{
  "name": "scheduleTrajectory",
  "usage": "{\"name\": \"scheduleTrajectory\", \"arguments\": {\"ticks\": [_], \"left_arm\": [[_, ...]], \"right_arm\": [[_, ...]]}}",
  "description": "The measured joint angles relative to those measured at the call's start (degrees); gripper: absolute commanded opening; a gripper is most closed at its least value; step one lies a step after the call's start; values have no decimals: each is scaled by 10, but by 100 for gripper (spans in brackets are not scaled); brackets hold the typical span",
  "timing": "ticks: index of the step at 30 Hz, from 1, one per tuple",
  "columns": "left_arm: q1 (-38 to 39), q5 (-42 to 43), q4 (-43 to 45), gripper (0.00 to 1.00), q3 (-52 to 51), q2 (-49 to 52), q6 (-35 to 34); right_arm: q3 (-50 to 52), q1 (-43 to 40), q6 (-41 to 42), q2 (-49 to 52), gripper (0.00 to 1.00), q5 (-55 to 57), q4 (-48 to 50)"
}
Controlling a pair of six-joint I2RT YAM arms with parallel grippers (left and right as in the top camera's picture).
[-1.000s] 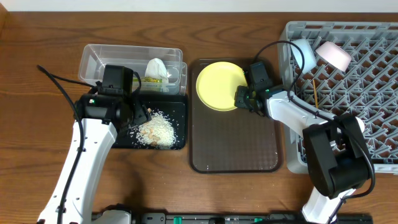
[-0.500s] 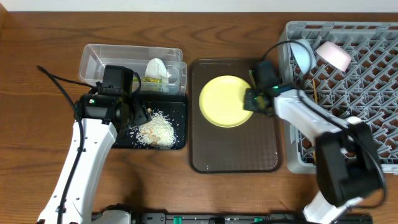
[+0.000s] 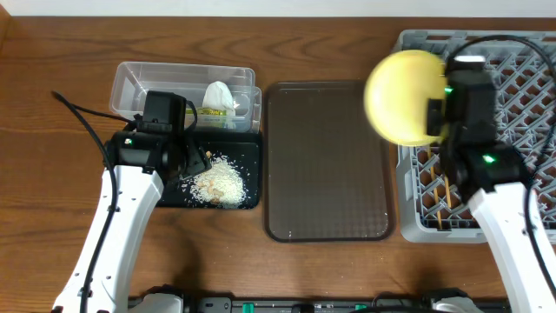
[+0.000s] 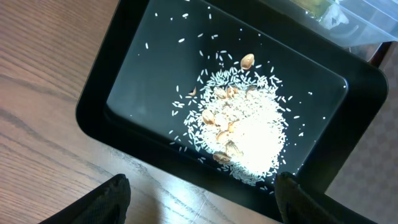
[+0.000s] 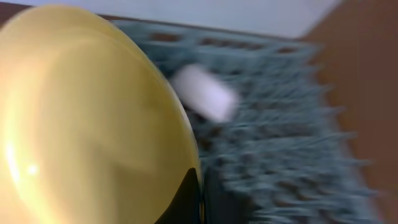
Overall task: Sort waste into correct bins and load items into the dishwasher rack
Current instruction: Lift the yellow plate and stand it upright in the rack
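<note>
My right gripper [image 3: 434,115] is shut on the rim of the round yellow plate [image 3: 401,96] and holds it tilted, high above the left edge of the grey dishwasher rack [image 3: 512,174]. In the right wrist view the plate [image 5: 87,118] fills the left half, pinched between the fingers [image 5: 200,199], with the blurred rack [image 5: 280,143] and a pale bowl [image 5: 205,93] behind. My left gripper [image 4: 199,202] is open above the near edge of the black tray [image 4: 124,68] holding rice scraps [image 4: 245,134]. The clear tub [image 3: 139,83] holds the white napkin [image 3: 219,92] and the wrapper [image 3: 217,111].
A brown serving tray [image 3: 326,165] lies bare between the black tray [image 3: 252,152] and the rack. Chopsticks [image 3: 441,130] lie in the rack, partly hidden by my right arm. Wooden table [image 3: 43,174] stretches to the left.
My right gripper has lifted the yellow plate off the brown serving tray and carried it up and right toward the rack, tilting it. The left arm has not moved.
</note>
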State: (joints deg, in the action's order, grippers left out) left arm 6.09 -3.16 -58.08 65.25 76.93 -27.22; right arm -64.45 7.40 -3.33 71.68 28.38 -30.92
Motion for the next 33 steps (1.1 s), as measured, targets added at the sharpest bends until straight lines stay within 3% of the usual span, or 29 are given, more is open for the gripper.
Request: {"name": "scheduleTrajectory", "arguments": {"ticks": [8,17,18,20,29,33], "left_arm": [[0,0,0,77,0,0,0],[0,0,0,77,0,0,0],[0,0,1,77,0,0,0],[0,0,1,77,0,0,0],[0,0,1,77,0,0,0],[0,0,1,77,0,0,0]], "right_arm": [[0,-19,-123,-8,1,157,-32],[0,-19,-101,51,3,144,-86],[0,-19,-88,61,8,139,-85],[0,-19,-54,76,33,129,-79],[1,-19,36,53,59,0,-10],[1,-19,57,-7,60,-108,36]]}}
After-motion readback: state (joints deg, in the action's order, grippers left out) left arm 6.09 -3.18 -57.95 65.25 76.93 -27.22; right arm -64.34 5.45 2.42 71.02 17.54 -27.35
